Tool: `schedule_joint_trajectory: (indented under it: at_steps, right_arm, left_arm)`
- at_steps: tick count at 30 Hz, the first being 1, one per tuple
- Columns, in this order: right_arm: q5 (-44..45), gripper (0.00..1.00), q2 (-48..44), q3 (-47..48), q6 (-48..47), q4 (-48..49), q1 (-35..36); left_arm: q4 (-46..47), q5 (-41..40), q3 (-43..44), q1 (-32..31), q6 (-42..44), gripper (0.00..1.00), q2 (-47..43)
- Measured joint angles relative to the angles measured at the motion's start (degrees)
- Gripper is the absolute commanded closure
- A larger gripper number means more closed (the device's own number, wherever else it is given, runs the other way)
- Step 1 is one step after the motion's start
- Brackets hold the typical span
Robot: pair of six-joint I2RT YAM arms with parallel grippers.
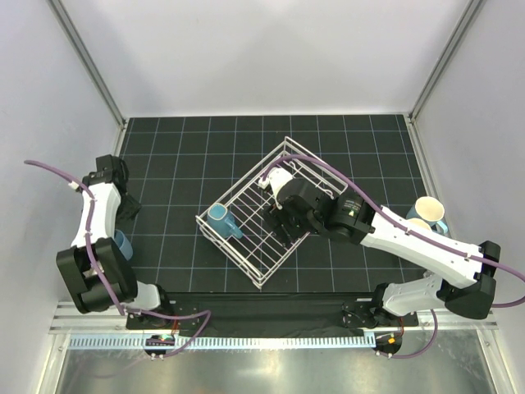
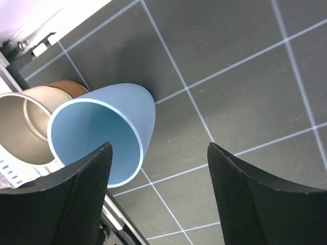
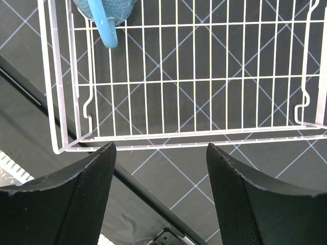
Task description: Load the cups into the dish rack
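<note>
The dish rack, a white wire basket, sits turned at the middle of the mat. A blue handled mug lies in its left corner; its handle shows in the right wrist view. My right gripper is open and empty, above the rack. A light blue tumbler stands upright at the mat's left edge. My left gripper is open just above it, the left finger over its rim. A tan cup stands behind the tumbler.
A beige cup stands against a pale blue mug at the right edge of the mat. White walls close in the left, right and back. A metal rail runs along the near edge.
</note>
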Motion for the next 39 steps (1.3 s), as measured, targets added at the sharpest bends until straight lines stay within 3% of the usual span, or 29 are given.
schedule_joint_trajectory:
  at_steps: [11, 12, 20, 21, 22, 31, 39]
  right_arm:
    - [1.0, 0.27, 0.0, 0.0, 0.0, 0.0, -0.2]
    - [1.1, 0.27, 0.0, 0.0, 0.0, 0.0, -0.2]
    - [1.7, 0.27, 0.0, 0.0, 0.0, 0.0, -0.5]
    - [1.7, 0.27, 0.0, 0.0, 0.0, 0.0, -0.5]
    - [1.7, 0.28, 0.0, 0.0, 0.0, 0.0, -0.5]
    - [1.6, 0.28, 0.4, 0.2, 0.0, -0.4, -1.1]
    - [-0.6, 0.27, 4.0, 3.0, -0.8, -3.1, -2.9]
  left_arm:
    - [0.8, 1.5, -3.7, 1.4, -0.5, 0.46, 3.8]
    - [0.8, 1.7, -3.7, 1.4, -0.6, 0.54, 4.0]
    - [1.0, 3.3, -3.8, 1.4, -1.6, 0.87, 4.3]
    - [0.9, 3.7, -3.7, 1.4, -1.6, 0.96, 4.3]
    - [0.7, 4.2, -3.4, 1.4, -1.8, 0.99, 4.3]
    - [0.0, 14.7, -2.1, 0.5, -4.8, 1.0, -0.9]
    - [6.6, 30.1, 2.6, -6.7, -9.6, 1.0, -7.9]
